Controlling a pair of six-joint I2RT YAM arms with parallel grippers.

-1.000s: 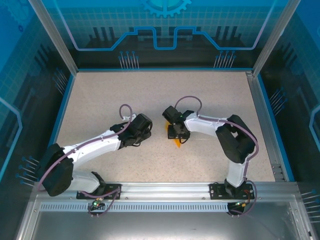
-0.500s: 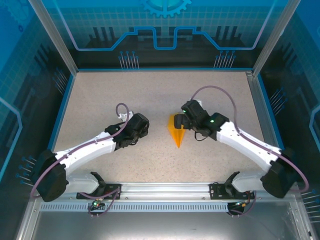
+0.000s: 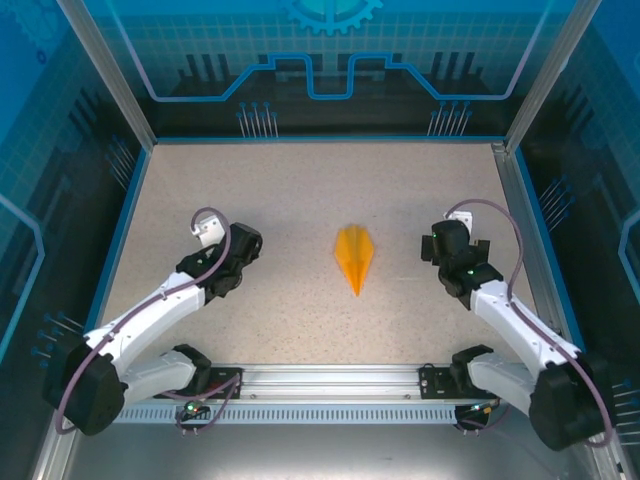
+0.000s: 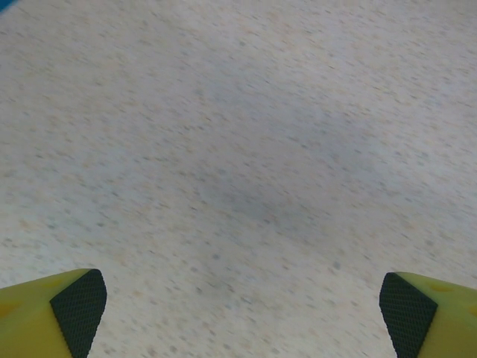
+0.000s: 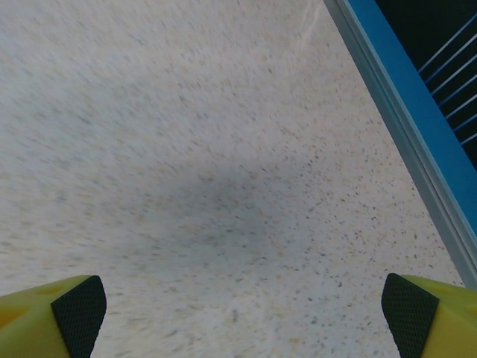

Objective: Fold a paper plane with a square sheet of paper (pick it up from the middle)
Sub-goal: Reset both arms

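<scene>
you had the paper plane [image 3: 354,256] lying flat on the speckled table [image 3: 290,190], near its middle, between the two arms and touching neither. it was a narrow orange dart with a crease down its centre. its point aimed toward the near edge of the table and its wider tail toward the far side.

your left gripper [image 4: 242,307] stood with its jaws spread wide. in the left wrist view the two yellow fingers [image 4: 37,321] sat at opposite bottom corners, dark pads [image 4: 78,306] facing inward, with bare tabletop between them. they clamped on nothing.

your right gripper [image 5: 244,307] was spread just as wide and gripped nothing either. its yellow fingers [image 5: 447,321] hung over bare table close to the blue rim [image 5: 402,104] on the right side.

from above, the left arm [image 3: 160,305] reached out to the left of the plane and the right arm [image 3: 515,320] to the right of it. each stood well apart from the paper (roughly evenly to either side).

the table was the one surface that held anything. bounded by the blue rim, it carried the plane alone in its open middle, with the two wrists out toward its sides.
</scene>
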